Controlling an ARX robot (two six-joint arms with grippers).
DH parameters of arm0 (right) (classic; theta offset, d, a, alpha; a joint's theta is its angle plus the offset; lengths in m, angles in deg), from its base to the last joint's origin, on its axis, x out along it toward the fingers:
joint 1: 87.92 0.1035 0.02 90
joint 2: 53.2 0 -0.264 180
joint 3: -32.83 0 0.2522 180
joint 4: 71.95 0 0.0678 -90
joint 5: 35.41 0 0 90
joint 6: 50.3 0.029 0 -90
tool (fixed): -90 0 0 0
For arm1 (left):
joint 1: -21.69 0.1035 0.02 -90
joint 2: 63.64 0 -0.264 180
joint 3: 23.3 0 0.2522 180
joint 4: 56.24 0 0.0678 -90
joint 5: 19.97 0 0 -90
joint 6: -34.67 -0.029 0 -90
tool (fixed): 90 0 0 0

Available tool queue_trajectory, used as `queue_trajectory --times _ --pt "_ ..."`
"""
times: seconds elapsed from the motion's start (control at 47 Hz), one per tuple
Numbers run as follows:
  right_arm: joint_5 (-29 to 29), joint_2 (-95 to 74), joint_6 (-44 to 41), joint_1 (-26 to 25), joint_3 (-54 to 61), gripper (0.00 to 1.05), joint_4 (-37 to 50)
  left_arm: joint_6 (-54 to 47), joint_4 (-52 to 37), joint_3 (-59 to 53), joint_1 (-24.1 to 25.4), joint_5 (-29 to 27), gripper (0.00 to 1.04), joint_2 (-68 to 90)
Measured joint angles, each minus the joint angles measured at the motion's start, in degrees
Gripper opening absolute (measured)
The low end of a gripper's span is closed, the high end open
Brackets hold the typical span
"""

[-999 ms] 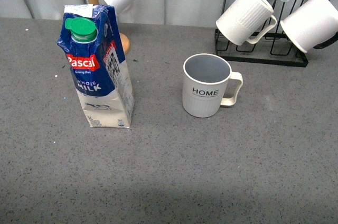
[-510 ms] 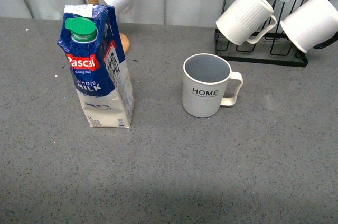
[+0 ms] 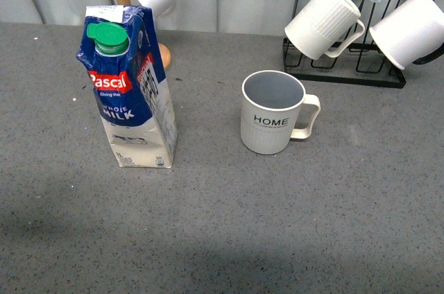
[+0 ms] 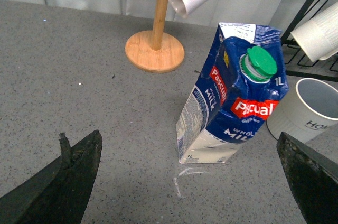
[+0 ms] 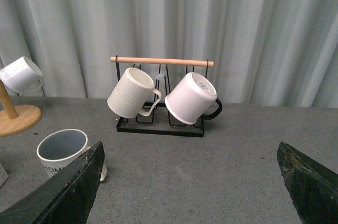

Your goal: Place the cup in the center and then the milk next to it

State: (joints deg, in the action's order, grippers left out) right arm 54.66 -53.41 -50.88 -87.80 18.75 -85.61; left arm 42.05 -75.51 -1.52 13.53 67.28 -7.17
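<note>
Cup (image 3: 272, 112) sits upright, roughly central, so I'd say milk (image 3: 128, 89) is up next; it stands apart, off to the cup's left. Left gripper (image 4: 187, 142) and right gripper (image 5: 190, 147) both gape wide, empty. Left one needs to clamp the milk and bring it closer.

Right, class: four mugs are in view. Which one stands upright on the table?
The smooth mug lettered HOME, right of the milk carton. The other three hang tilted from the wooden tree and the black rack.
</note>
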Motion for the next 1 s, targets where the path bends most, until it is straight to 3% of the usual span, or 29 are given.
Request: queue_trajectory --times 0.298,0.999 --pt "0.0 0.0 0.0 0.0 0.0 0.96 0.0 1.8 -9.5 7.4 -4.9 -3.5 0.98 22.8" --pt "0.0 0.0 0.0 0.0 0.0 0.96 0.0 3.0 -11.8 12.4 -12.7 -6.1 0.98 30.8"
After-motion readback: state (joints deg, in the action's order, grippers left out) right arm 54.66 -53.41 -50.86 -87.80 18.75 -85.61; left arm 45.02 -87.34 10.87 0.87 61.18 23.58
